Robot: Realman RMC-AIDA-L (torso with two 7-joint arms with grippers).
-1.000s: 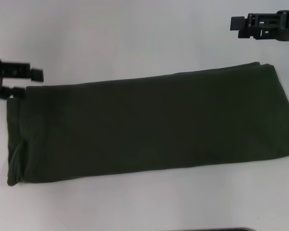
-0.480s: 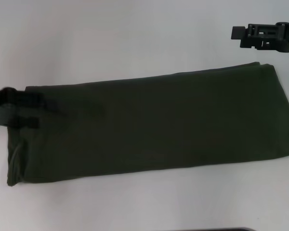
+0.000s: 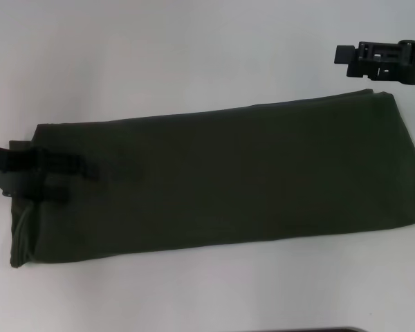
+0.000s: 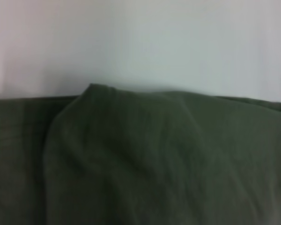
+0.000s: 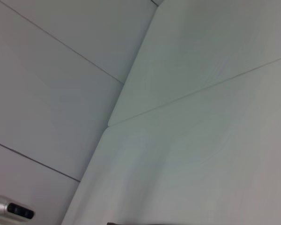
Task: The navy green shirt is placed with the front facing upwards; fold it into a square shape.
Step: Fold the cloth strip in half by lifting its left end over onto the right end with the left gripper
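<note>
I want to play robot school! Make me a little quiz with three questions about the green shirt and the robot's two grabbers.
1. True or false: the navy green shirt is already folded into a square.
2. Which gripper is over the shirt's end?
A. left gripper
B. right gripper
C. both
3. Fill in: the shirt lies on a white ____.

Key:
1. False. It is a long band stretching across the table.
2. A. The left gripper reaches over the shirt's left end; the right gripper hovers beyond the far right corner, off the cloth.
3. table.
</note>
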